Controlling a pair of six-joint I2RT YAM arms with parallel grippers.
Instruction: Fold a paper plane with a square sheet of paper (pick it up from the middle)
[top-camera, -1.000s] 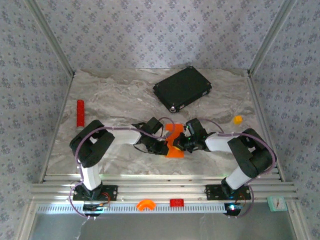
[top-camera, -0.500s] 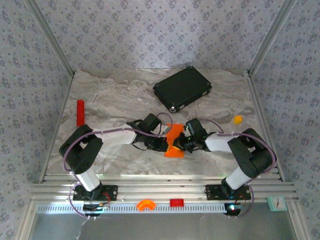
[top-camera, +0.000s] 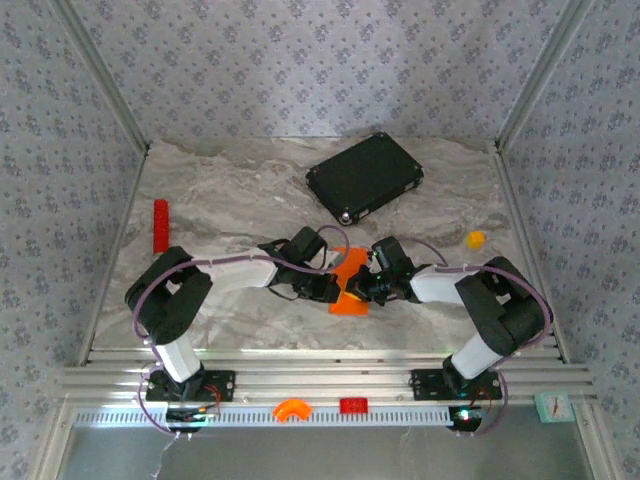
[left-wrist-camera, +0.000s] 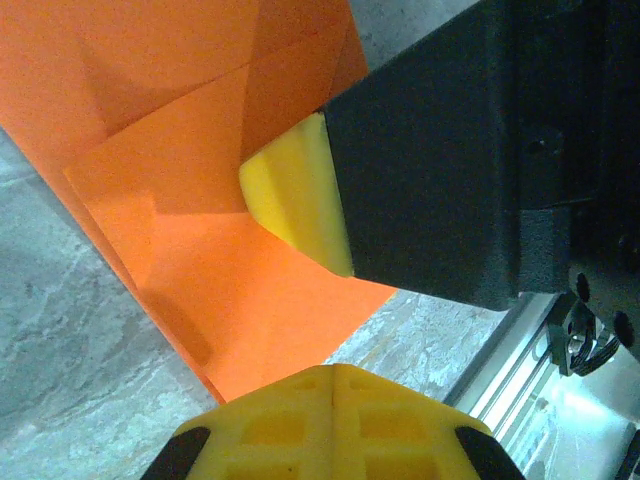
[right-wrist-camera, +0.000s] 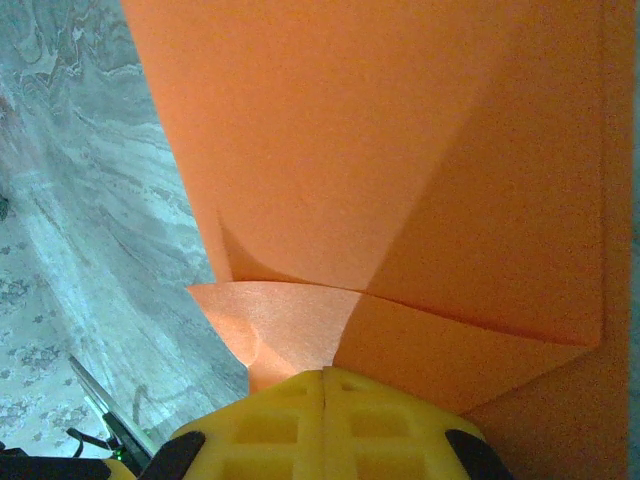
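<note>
Raised clenched left gripper (top-camera: 328, 290) slightly above creased bright orange paper square (top-camera: 349, 302) beside clenched right gripper (top-camera: 362, 290); risks skewing creases if dragged.

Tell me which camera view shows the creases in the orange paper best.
The right wrist view: the orange paper is close and large, its fold lines plainly meeting near the bottom. The left wrist view shows layered flaps of one part of it. The top external view shows it as a small patch, creases unreadable.
</note>
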